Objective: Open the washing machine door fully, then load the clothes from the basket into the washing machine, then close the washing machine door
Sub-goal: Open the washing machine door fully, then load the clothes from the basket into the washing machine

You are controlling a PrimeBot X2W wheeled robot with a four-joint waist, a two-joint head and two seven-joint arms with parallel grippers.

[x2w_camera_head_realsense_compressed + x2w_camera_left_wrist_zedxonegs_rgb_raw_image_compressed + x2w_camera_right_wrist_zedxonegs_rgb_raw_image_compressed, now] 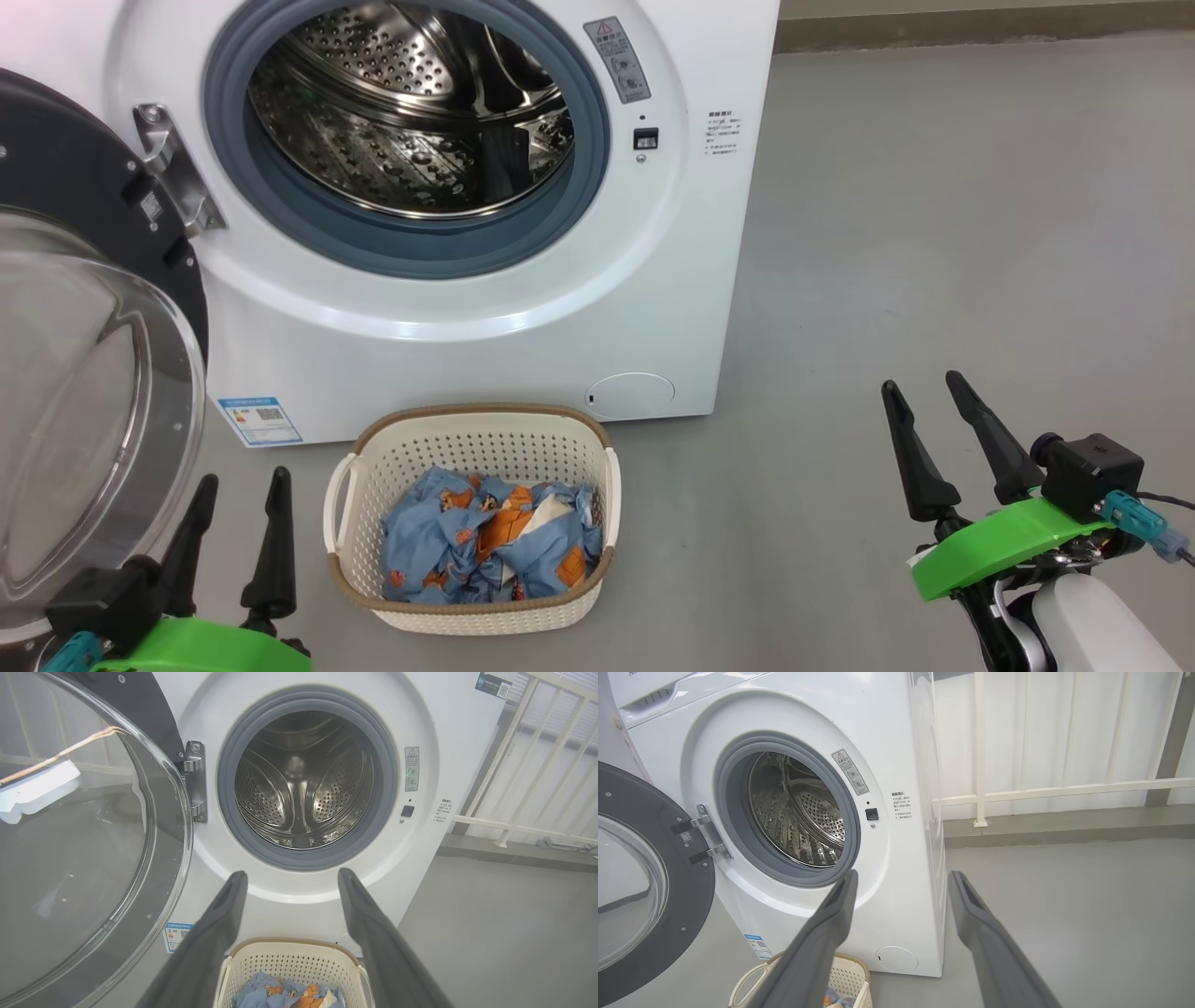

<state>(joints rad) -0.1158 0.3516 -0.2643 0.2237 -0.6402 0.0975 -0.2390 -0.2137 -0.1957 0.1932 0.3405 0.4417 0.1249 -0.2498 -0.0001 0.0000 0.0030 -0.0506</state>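
Observation:
The white washing machine (467, 317) stands ahead with its steel drum (411, 112) bare inside. Its door (84, 373) hangs swung wide to the left, black ring and clear glass bowl facing me; the door (79, 835) and the door (640, 891) also show in both wrist views. On the floor in front sits the cream basket (471, 448) holding the light-blue clothes (490, 541). My left gripper (241, 481) is open just left of the basket, beside the door glass. My right gripper (924, 385) is open over bare floor, well right of the basket.
Grey floor (934, 233) spreads to the right of the machine. A white railing (1064, 788) and wall run behind it on the right. The open door takes up the space at the left.

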